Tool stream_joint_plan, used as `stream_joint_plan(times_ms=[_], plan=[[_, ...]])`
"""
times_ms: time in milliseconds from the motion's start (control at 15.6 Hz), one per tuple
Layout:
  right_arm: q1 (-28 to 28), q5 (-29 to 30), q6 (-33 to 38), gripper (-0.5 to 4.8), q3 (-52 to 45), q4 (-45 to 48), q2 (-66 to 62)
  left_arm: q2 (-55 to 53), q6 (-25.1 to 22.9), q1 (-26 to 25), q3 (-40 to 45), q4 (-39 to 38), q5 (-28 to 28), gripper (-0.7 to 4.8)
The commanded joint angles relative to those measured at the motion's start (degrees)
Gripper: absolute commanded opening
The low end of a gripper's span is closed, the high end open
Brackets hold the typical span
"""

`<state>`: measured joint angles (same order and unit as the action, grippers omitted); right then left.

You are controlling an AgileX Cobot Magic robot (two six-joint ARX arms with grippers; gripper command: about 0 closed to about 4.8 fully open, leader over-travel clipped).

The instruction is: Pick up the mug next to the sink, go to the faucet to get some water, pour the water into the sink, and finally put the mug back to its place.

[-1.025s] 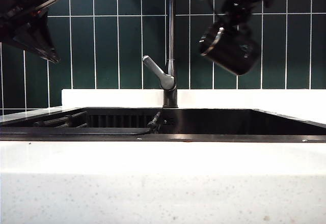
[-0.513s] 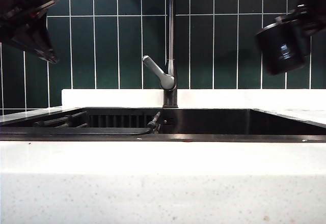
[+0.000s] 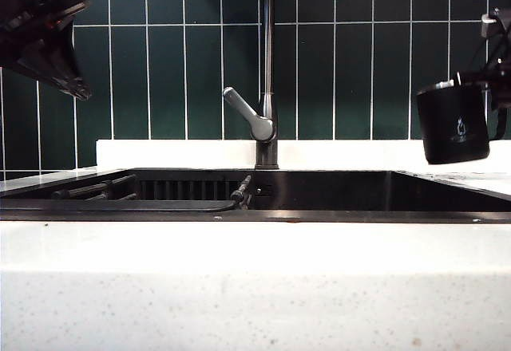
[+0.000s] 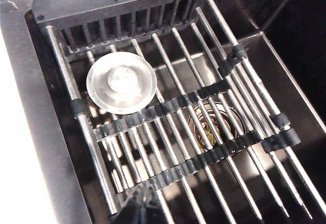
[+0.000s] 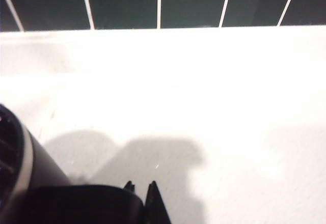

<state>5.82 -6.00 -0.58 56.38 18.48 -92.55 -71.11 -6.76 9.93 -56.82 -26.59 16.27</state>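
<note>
Since a second earlier I had swung the mug (image 3: 453, 124) from high beside the faucet (image 3: 268, 64), where it lay tipped on its side, out to the right edge of the exterior view, and it now hung upright, mouth up and logo facing the camera, above the white counter (image 3: 479, 177) just past the sink's right end. The sink (image 3: 335, 195) itself looked the same as before: a wide black basin, its roll-up bar rack (image 4: 204, 112) spread across the left part, with a round metal strainer plug (image 4: 121, 82) resting on the bars and the open drain (image 4: 216, 124) showing beneath them. I could not tell whether anything was left inside the mug. My right gripper (image 3: 499, 88) was clamped narrow on the mug's handle side, and my right wrist view caught the mug's rim and dark wall over the bright counter. My left gripper (image 3: 76, 88) hung where it had been, high at the upper left above the rack, its fingers pressed fully together on nothing.
</note>
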Motion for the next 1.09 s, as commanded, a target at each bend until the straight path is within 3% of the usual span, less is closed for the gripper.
stream_joint_plan(times_ms=[64,449,1089], plan=[[-0.02,-1.25,8.66,-0.01,-2.32,3.61,0.39,0.22,-0.28,0.07,-0.11,0.44,-0.02,-0.06],[-0.42,-2.91,9.57,0.96,-2.91,1.29,2.6,0.22,-0.28,0.07,-0.13,-0.74,0.0,-0.06],[-0.46,-3.3,9.49,0.94,-2.93,-16.79,7.78,0.57,-0.33,0.07,-0.11,-2.23,0.02,-0.06]])
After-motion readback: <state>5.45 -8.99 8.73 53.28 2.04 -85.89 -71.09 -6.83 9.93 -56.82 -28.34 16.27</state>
